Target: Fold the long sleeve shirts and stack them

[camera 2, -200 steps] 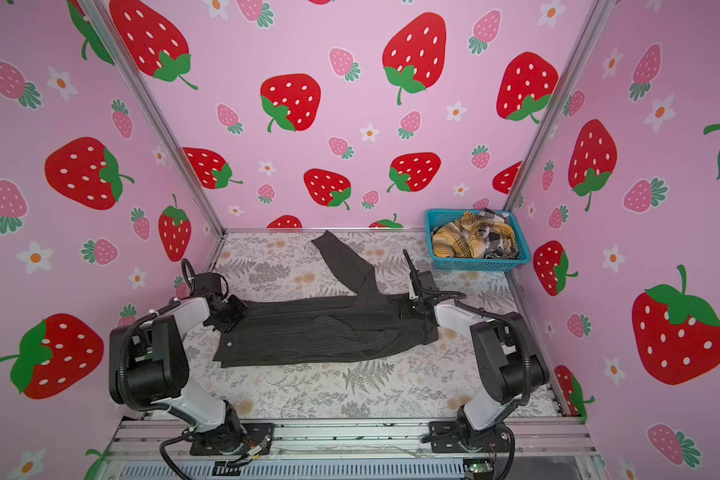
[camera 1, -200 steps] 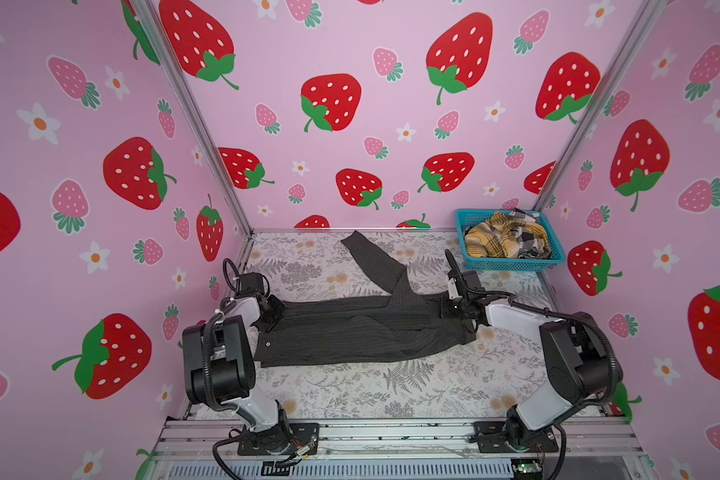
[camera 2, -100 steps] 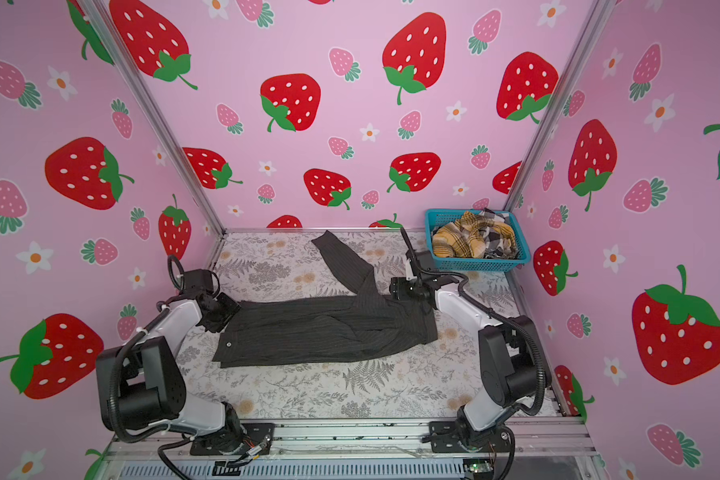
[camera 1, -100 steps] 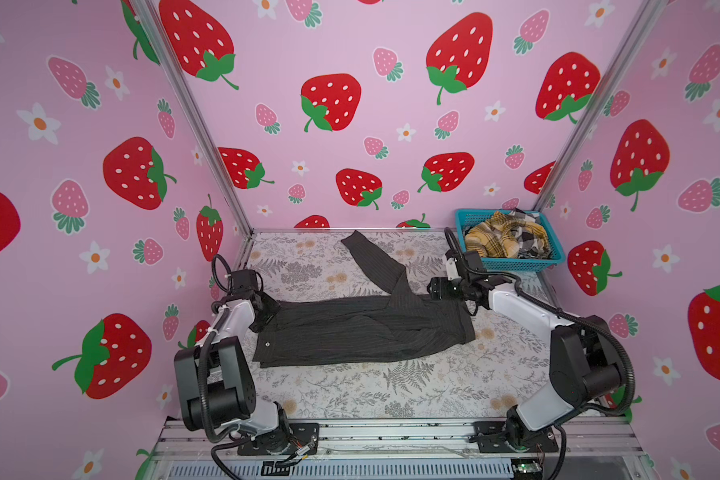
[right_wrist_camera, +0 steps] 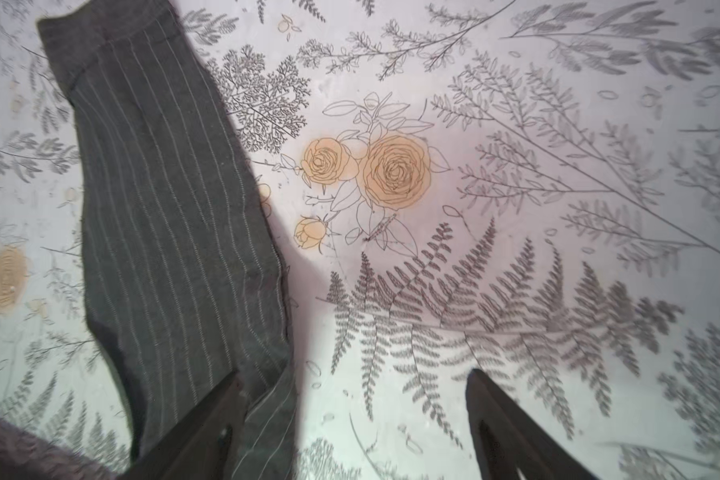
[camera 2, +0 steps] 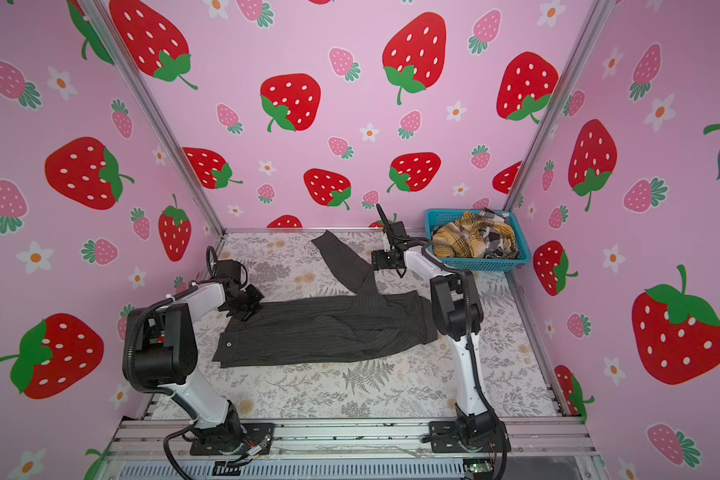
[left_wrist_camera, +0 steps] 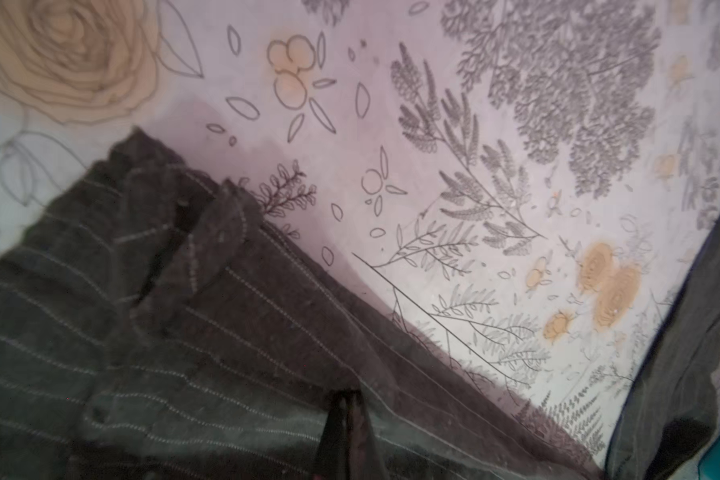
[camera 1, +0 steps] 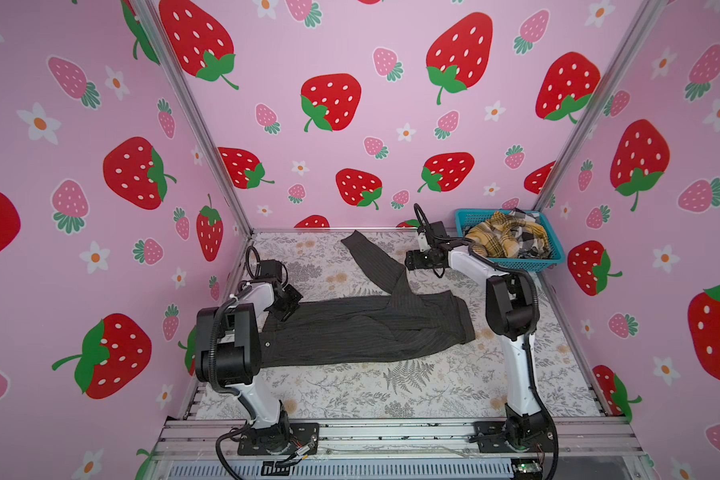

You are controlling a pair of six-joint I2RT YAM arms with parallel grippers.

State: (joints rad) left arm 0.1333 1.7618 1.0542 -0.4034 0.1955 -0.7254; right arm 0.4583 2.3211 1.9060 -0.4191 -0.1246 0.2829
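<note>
The shirt point(camera 1: 362, 332) is woven of matt, slightly fuzzy cloth; the basket point(camera 1: 512, 262) beyond it is moulded in perforated plastic.

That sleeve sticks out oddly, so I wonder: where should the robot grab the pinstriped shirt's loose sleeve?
Likely at mid-sleeve, near the fold at the elbow, pinching the edge nearest the right arm from above: the sleeve lies flat and free, slanting toward the back wall, and the open right gripper hangs at that edge.

Right hand point(camera 1: 411, 262) opened, lifted off shirt point(camera 1: 362, 328), moved back
</note>
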